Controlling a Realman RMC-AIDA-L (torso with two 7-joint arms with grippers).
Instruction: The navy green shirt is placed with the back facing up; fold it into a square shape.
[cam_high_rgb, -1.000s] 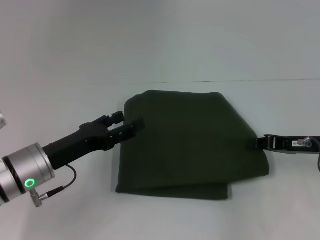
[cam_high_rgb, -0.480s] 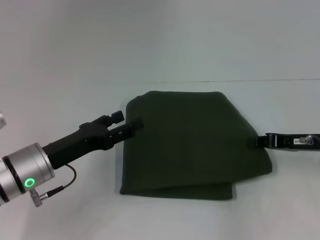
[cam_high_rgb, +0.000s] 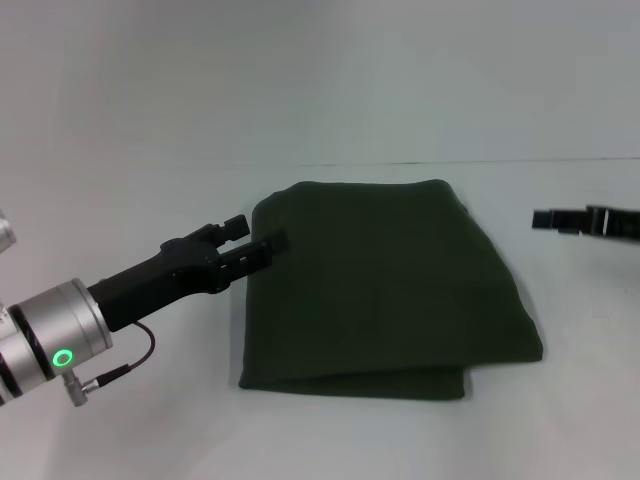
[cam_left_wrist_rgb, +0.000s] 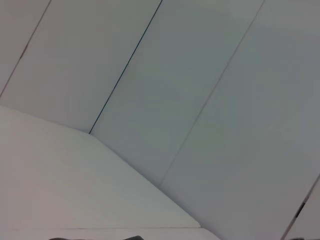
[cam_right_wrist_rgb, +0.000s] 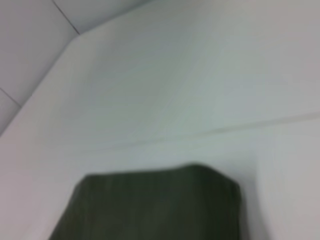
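Lay folded into a compact, near-square bundle at the middle of the white table (cam_high_rgb: 120, 420): the navy green shirt (cam_high_rgb: 380, 290), layered edges showing along its near side. Had just been let go on the robot's right, where the right gripper (cam_high_rgb: 545, 219) had pulled off the hem and lifted clear; jaws there could not be made out. Stayed at the opposite edge, the left gripper (cam_high_rgb: 262, 252), fingers apart over the cloth margin. Looked essentially finished, only tidying left.
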